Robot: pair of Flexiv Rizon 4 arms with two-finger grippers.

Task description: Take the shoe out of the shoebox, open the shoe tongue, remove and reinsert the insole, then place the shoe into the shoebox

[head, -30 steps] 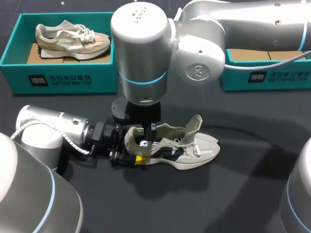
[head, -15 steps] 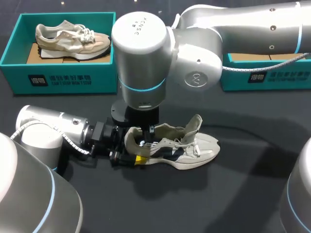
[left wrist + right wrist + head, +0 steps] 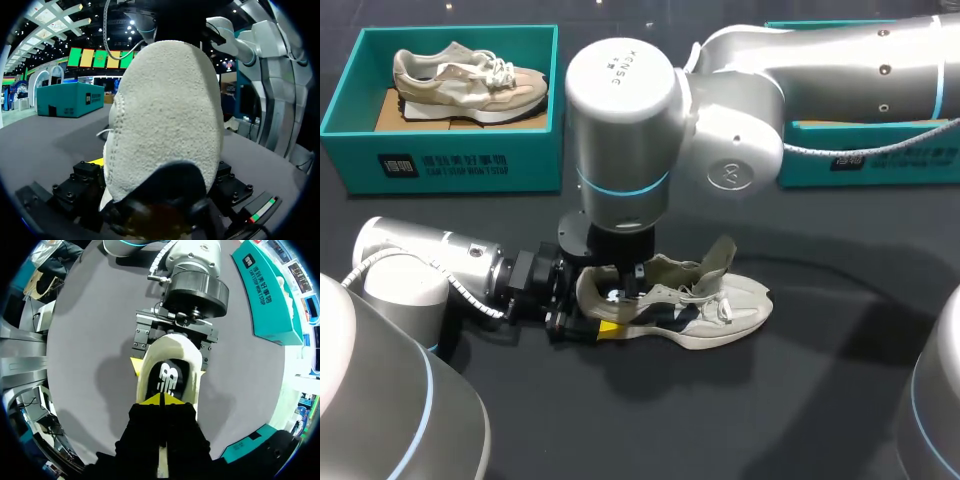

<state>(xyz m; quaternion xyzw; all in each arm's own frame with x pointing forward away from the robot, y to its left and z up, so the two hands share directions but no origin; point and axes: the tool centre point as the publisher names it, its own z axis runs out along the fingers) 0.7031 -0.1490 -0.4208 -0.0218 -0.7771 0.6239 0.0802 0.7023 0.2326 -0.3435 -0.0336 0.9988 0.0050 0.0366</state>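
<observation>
Beige shoe heel clamped by L fingers for steadying; R fingers together inside shoe over insole (pinch unclear).

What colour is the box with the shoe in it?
The shoebox is teal, clearest in the head view.

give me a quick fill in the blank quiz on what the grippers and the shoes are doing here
1. The left gripper is shut on the ____ end of the shoe lying on the table.
2. The right gripper dips into that shoe's opening from ____.
3. The second shoe lies inside the teal shoebox on the robot's ____ side.

Missing words: heel; above; left
</observation>
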